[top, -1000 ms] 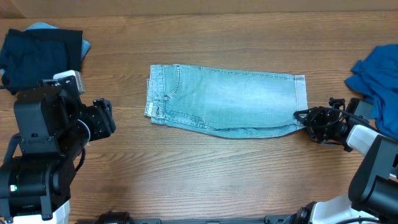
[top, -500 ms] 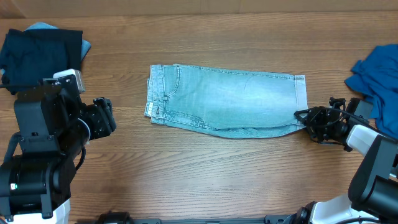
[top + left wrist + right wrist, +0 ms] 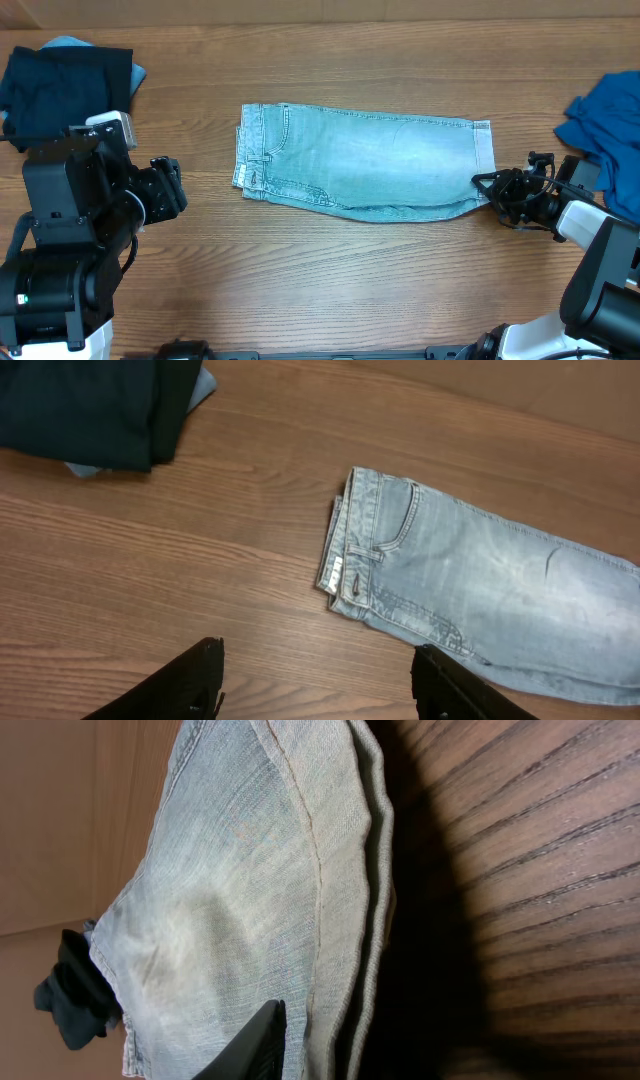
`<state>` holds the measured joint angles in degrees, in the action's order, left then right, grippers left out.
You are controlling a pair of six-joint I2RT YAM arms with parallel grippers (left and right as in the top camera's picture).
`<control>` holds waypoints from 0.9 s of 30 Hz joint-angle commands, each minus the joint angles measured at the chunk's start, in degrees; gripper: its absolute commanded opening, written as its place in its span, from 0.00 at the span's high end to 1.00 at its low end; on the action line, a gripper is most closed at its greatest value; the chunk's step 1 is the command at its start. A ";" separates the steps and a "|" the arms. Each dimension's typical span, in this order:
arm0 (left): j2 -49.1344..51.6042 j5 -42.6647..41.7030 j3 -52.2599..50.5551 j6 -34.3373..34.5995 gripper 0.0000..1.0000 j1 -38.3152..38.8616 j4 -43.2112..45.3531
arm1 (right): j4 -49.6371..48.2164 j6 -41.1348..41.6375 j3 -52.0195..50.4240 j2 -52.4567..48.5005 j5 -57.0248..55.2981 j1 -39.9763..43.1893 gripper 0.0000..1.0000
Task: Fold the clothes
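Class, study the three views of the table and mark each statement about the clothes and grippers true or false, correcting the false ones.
1. The pale blue denim trousers lie flat on the wooden table. True.
2. Their waistband end lies nearest the right gripper. False: the hem end does.
3. The dark navy garment lies on the trousers. False: it sits apart, near a table corner.
4. The left gripper is open and holds nothing. True.

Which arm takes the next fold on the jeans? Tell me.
Right. The right gripper sits at the hem end of the light-blue jeans, one finger over the denim edge. The left gripper is open, well clear of the waistband.
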<state>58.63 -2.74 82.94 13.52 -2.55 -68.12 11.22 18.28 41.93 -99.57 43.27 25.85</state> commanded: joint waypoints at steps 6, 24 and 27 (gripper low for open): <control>0.17 -0.24 0.48 -0.24 0.36 0.37 0.24 | -0.04 -0.57 0.63 1.66 1.36 -0.17 0.74; 0.20 -0.26 0.48 -0.24 0.36 0.37 0.55 | 0.85 -9.53 1.40 8.22 9.49 -2.71 0.78; 0.17 -0.26 0.48 -0.24 0.36 0.37 0.63 | 1.53 -9.35 1.62 8.55 8.68 -3.85 0.78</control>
<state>58.63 -2.74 82.94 13.52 -2.55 -67.72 12.60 10.26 42.11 -92.71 50.15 23.42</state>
